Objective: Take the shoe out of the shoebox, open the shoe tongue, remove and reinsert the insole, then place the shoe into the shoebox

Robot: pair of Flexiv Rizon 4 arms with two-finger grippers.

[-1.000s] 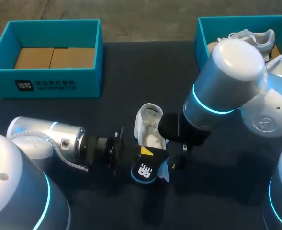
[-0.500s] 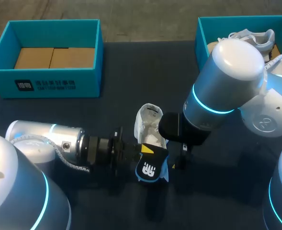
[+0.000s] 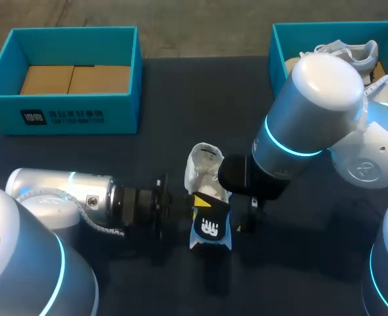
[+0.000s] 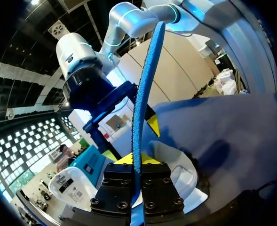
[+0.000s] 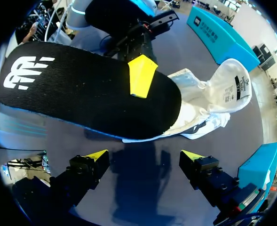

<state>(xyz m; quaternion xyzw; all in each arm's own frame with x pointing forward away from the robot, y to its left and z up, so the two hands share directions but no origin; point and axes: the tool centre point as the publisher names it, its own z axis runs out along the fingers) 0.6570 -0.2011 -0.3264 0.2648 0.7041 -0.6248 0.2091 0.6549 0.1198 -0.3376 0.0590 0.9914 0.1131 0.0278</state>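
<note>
Left gripper [image 4: 137, 162]: fingers clamped on the insole [image 4: 145, 94] from both sides, gripping it near one end. Insole is held tilted, blue underside down; its black top with a white logo faces the right gripper [image 5: 143, 157]. Right gripper: fingers wide apart, nothing between them, hanging over bare table [image 3: 167, 118] just beside the insole.

Shoe [image 3: 203, 170]: white, lying out on the table about midway between the left and right edges and nearer the near edge, tongue pulled up. One end of the insole is at the shoe's opening; cannot tell whether it touches.

Blue box [image 3: 75, 118] at the far left corner, brown cardboard inside. Second blue box [image 3: 277, 52] at the far right corner, holding another white shoe [image 3: 348, 51].
</note>
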